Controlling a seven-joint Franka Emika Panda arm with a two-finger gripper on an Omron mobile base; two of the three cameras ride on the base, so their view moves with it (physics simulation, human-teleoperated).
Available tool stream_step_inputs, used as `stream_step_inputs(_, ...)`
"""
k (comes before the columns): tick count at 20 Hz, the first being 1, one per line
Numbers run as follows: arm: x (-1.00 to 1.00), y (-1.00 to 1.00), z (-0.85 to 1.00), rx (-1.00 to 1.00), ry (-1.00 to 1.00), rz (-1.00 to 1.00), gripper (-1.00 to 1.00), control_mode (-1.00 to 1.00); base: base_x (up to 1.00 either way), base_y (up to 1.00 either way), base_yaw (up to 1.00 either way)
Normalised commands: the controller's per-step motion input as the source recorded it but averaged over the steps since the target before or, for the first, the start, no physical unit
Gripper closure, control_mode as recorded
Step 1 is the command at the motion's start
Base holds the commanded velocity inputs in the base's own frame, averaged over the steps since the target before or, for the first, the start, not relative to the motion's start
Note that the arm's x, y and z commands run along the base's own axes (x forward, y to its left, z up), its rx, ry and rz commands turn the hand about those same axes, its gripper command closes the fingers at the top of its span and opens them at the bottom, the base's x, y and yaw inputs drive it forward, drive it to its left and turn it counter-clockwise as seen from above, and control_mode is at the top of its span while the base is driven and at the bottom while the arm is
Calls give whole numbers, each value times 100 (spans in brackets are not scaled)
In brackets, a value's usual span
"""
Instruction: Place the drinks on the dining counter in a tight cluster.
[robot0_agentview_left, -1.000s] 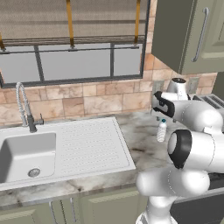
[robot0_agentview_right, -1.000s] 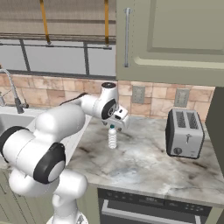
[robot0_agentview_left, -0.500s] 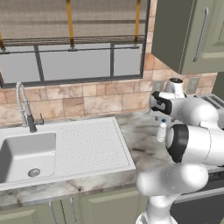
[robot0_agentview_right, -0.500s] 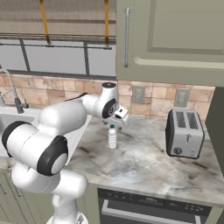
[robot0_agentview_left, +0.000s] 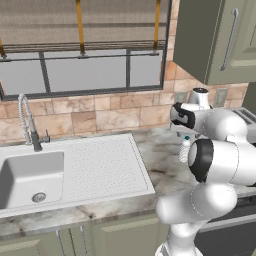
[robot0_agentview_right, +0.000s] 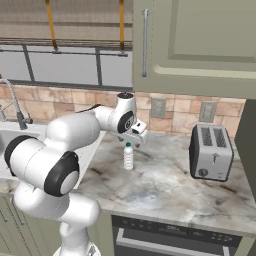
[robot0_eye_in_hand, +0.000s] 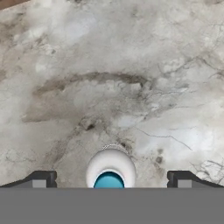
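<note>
A small clear bottle (robot0_agentview_right: 128, 158) with a blue cap stands upright on the marble kitchen worktop (robot0_agentview_right: 165, 185), between the sink and the toaster. My gripper (robot0_agentview_right: 130, 140) hangs straight above it, pointing down, open, with nothing between the jaws. In the hand view the bottle (robot0_eye_in_hand: 110, 166) sits at the bottom centre between the two wide-apart fingertips (robot0_eye_in_hand: 41, 179), its blue cap uppermost. From the left base view the bottle (robot0_agentview_left: 184, 150) is partly hidden by my arm, under the gripper (robot0_agentview_left: 185, 135). The dining counter is out of view.
A silver toaster (robot0_agentview_right: 211, 152) stands on the worktop to the right of the bottle. A white sink (robot0_agentview_left: 35, 175) with drainer and tap (robot0_agentview_left: 29, 122) lies to the left. Tiled wall and window are behind, a wall cabinet (robot0_agentview_right: 195, 40) above.
The arm's elbow has swung a little away from the cameras. The hand has stayed over the bottle with the jaws open. The bottle has not moved.
</note>
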Motion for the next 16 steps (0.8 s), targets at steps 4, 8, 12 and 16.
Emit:
stream_step_inputs(4,0,0,-11,0,0,0,-100,-100,0,0,0)
stream_step_inputs(8,0,0,-21,0,0,0,-100,-100,0,0,0)
stream_step_inputs(12,0,0,-17,0,0,0,-100,-100,0,0,0)
stream_step_inputs(16,0,0,-12,0,0,0,-100,-100,0,0,0)
